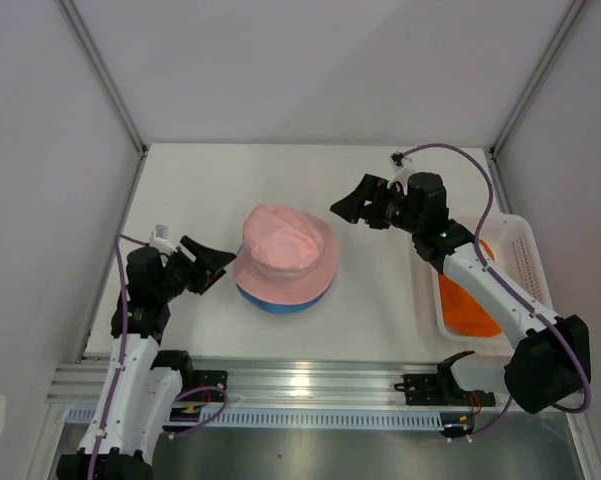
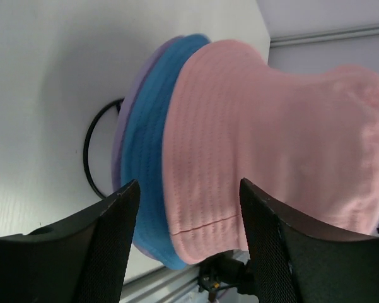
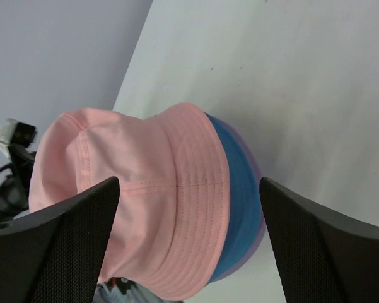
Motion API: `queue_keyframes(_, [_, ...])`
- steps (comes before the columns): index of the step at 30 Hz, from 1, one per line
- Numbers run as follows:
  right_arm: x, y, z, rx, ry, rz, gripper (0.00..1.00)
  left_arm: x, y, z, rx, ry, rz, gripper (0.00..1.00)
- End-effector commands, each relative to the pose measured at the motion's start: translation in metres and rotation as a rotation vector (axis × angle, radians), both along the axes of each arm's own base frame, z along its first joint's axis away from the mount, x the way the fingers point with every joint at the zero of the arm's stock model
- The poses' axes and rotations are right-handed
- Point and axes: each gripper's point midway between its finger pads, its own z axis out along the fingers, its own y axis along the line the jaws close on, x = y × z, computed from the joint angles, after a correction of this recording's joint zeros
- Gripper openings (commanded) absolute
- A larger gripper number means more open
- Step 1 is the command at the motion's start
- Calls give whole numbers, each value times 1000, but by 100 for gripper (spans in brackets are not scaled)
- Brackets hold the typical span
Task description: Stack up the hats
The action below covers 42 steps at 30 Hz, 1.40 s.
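The pink hat sits on top of the blue hat at the table's middle; a thin lavender hat brim shows under the blue in the wrist views. The orange hat lies in the white basket at the right. My left gripper is open and empty just left of the stack. My right gripper is open and empty just right of and behind the stack. The stack also shows in the right wrist view.
A black cord loop shows under the stack on the white table. The basket stands along the table's right edge. White walls close in the back and sides. A metal rail runs along the near edge.
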Motion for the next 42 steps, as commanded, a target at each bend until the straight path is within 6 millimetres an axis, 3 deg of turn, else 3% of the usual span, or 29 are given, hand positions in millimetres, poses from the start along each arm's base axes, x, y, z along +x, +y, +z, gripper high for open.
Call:
queue_keyframes(1, [9, 13, -7, 150, 71, -27, 95, 2, -12, 14, -136, -48, -19, 68])
queue_keyframes(9, [0, 30, -39, 210, 175, -16, 81, 0, -9, 15, -114, -55, -10, 72])
queue_keyframes(16, [-4, 48, -55, 274, 240, 27, 68, -2, -15, 16, -173, -52, -25, 63])
queue_keyframes(22, [-4, 52, -61, 285, 260, 28, 45, -3, -17, 17, -199, -58, -34, 48])
queue_keyframes(26, [-6, 48, -65, 277, 265, 17, 24, -3, -18, 15, -201, -54, -40, 45])
queue_keyframes(28, [-6, 47, -67, 272, 270, 18, 24, -3, -18, 19, -192, -55, -41, 53])
queue_keyframes(30, [-7, 48, -69, 262, 272, 20, 30, -5, -12, 8, -127, -11, -21, 64])
queue_keyframes(31, [-7, 48, -70, 256, 274, 18, 34, -5, -8, 8, -97, -9, -11, 76])
queue_keyframes(32, [-7, 48, -70, 252, 273, 19, 35, -10, -5, -3, -54, 29, -5, 78])
queue_keyframes(36, [-8, 48, -73, 241, 273, 21, 33, -10, 2, -15, -27, 51, 30, 78])
queue_keyframes(37, [-8, 47, -74, 240, 278, 20, 33, -15, -3, -30, -53, 83, 13, 77])
queue_keyframes(39, [-9, 49, -78, 238, 288, 25, 34, -11, -7, -26, -104, 61, 7, 75])
queue_keyframes(42, [-10, 51, -79, 239, 293, 33, 33, -10, -12, -29, -139, 57, -8, 64])
